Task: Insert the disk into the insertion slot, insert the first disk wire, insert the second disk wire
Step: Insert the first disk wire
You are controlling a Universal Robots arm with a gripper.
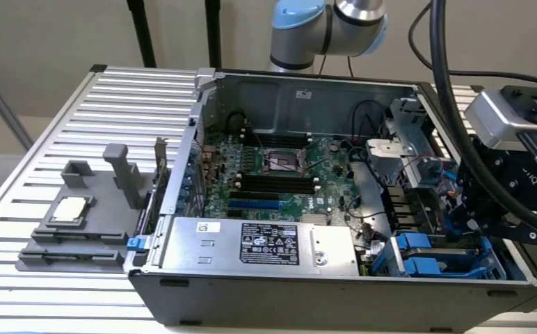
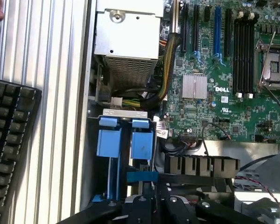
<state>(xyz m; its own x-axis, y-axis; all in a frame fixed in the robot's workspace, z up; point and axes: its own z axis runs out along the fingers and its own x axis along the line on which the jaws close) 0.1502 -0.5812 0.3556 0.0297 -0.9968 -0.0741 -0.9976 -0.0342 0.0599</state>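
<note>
The insertion slot (image 1: 435, 259) sits in the case's near corner at the exterior view's right, a bay with bright blue rails and tabs (image 2: 126, 140). My gripper (image 1: 493, 221) hangs just above the bay's outer edge, its black body (image 2: 168, 207) close over the bay. A short blue strip (image 2: 142, 177) lies right in front of the gripper; I cannot tell whether it belongs to the disk's carrier. The disk's labelled face is hidden. A black-and-yellow cable bundle (image 2: 164, 70) and a white connector (image 2: 116, 100) lie beside the bay.
The open case (image 1: 343, 299) holds a green motherboard (image 1: 278, 174) and a silver box with a black label (image 1: 259, 243). A grey stand with posts (image 1: 83, 209) sits on the slatted table (image 1: 110, 90). A black keyboard (image 2: 9, 140) lies beside the case.
</note>
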